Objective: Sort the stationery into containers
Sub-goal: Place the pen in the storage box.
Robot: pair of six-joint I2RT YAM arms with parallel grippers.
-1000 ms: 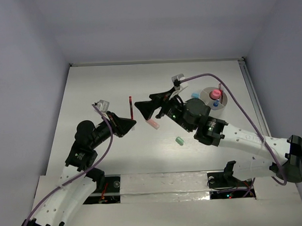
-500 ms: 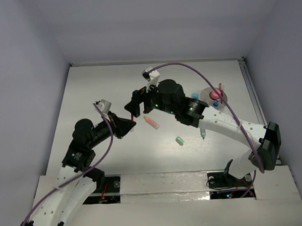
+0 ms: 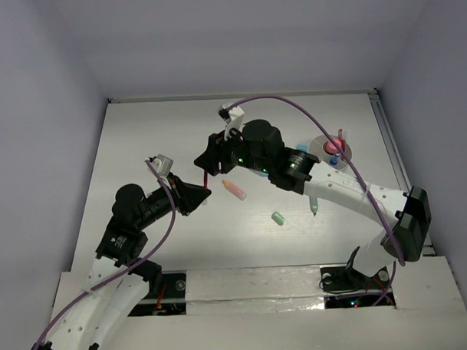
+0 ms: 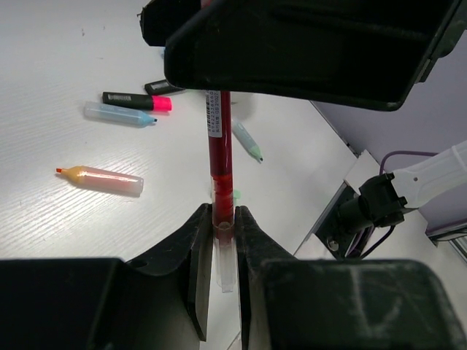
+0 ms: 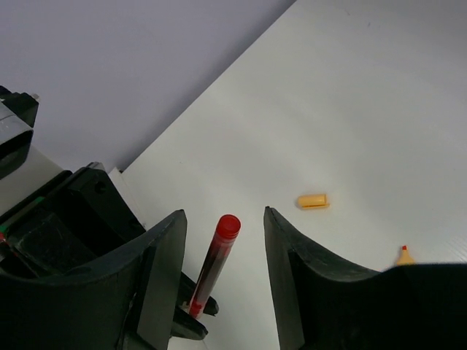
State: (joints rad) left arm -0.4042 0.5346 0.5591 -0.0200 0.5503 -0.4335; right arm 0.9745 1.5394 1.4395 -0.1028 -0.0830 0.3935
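Red pen (image 4: 220,138), count one, was clamped at its clear lower end between the fingers of the left gripper (image 4: 221,219) and stuck straight out from them. The right gripper (image 5: 222,219) sat over the pen's red top with its jaws apart, one finger on each side. A gap showed on both sides, so there was no contact. From above, this meeting point was left of the middle of the table (image 3: 140,147).

Five markers lay loose on the table in the left wrist view:
- one orange marker (image 4: 102,179)
- one blue marker (image 4: 120,114)
- one pink marker (image 4: 139,100) with a black body, just beside the blue one
- one other marker with a black body, just beyond the pink one
- one green marker (image 4: 246,140)

One mint eraser (image 3: 279,218) lay near the middle, apart from the rest. One small yellow cap (image 5: 312,201) lay alone on the table in the right wrist view.

One cup (image 3: 318,145) stood at the far right. In it were one pink-capped bottle (image 3: 334,145) and one small blue item (image 3: 334,161), too small to identify.
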